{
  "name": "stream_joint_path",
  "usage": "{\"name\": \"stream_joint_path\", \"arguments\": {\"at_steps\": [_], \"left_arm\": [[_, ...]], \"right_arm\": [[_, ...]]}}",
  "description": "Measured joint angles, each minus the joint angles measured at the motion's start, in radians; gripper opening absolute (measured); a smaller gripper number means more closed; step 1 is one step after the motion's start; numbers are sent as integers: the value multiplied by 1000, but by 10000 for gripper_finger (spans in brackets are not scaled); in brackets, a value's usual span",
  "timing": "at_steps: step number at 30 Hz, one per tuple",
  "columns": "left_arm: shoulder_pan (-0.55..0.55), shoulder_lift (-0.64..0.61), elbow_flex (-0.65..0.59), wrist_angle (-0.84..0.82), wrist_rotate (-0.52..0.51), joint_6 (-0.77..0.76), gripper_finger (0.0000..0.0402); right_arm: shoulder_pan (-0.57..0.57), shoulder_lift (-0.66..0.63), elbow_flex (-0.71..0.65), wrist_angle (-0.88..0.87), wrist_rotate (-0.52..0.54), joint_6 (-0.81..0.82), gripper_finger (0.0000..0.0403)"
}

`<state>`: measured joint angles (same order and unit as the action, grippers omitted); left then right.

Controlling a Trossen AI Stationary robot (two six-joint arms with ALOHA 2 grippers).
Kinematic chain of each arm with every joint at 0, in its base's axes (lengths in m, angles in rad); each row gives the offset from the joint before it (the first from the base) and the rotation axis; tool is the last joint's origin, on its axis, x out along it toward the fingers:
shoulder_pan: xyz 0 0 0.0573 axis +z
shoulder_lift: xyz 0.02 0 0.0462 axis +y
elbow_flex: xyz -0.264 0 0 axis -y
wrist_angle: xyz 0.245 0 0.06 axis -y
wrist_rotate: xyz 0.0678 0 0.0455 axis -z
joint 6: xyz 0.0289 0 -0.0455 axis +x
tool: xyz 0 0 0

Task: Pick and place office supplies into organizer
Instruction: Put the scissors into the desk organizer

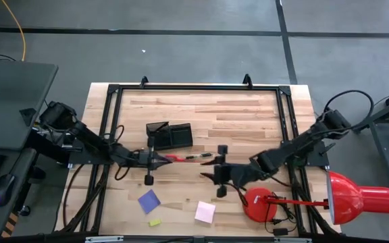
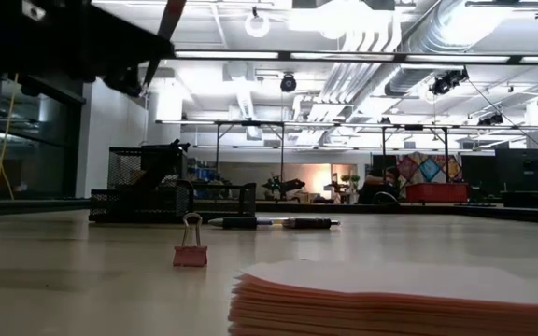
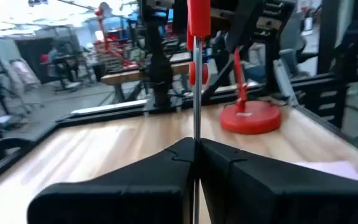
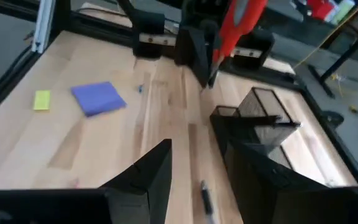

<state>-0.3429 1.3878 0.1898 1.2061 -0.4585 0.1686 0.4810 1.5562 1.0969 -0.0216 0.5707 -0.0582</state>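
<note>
The red-handled scissors (image 1: 175, 158) stick out of my left gripper (image 1: 159, 160), toward the table's right and just near of the black organizer (image 1: 169, 135). In the right wrist view they hang red (image 4: 238, 18) above the organizer (image 4: 263, 112). My right gripper (image 1: 211, 175) is open, near the table's middle, touching nothing. Dark pens (image 1: 198, 156) lie flat between the two grippers. The blue-purple pad (image 1: 149, 201), yellow eraser (image 1: 154, 222) and pink pad (image 1: 205, 212) lie flat toward the near edge. My left gripper pinches the scissors by their closed metal blades (image 3: 196, 124) between its two shut fingers (image 3: 166, 162). The fingers lie along the blades, coming level from the table's left. The red handles (image 3: 197, 18) point away from the fingers toward the right, and the scissors are lifted clear of the table.
A red desk lamp stands at the near right, with its round base (image 1: 258, 202) beside my right arm and its head (image 1: 360, 199) off the table's edge. A small pink binder clip (image 2: 191, 247) stands on the wood. A black frame (image 1: 181, 88) borders the table.
</note>
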Motion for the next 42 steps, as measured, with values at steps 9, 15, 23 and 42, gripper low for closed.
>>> {"name": "stream_joint_path", "arguments": {"at_steps": [9,15,23,42], "left_arm": [[2,-12,-39,25,89,38,0],[-27,-47,-39,-62,84,42,0],[-77,-217,-39,-246,73,34,0],[-76,-219,-39,-275,-67,-20,0]], "right_arm": [[-164,113,0,223,-232,-130,142],[-209,141,-10,217,-228,-170,141],[-248,34,-475,985,-316,-239,141],[-339,51,-408,1001,-651,-281,142]]}}
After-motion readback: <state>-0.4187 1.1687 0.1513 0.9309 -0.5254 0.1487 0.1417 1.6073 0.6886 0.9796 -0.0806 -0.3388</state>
